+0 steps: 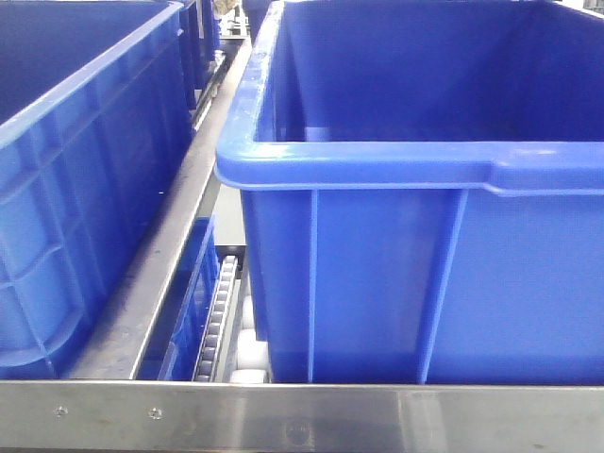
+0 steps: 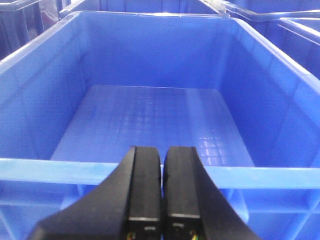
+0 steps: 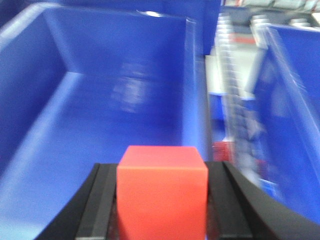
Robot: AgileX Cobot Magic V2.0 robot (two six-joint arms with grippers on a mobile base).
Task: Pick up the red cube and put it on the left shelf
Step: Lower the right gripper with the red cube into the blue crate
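My right gripper (image 3: 162, 167) is shut on the red cube (image 3: 162, 200), which fills the gap between the black fingers. It is held above the inside of a blue crate (image 3: 100, 115); this view is blurred. My left gripper (image 2: 162, 150) is shut and empty, its fingers pressed together over the near rim of an empty blue crate (image 2: 150, 120). The steel shelf shows in the front view by its riveted front rail (image 1: 283, 415) and a roller track (image 1: 219, 311). Neither gripper nor the cube shows in the front view.
Two large blue ribbed crates (image 1: 425, 264) (image 1: 66, 217) stand on the rack, with a steel divider rail (image 1: 179, 226) between them. In the right wrist view a blurred roller track (image 3: 235, 115) and another blue crate (image 3: 295, 100) lie to the right.
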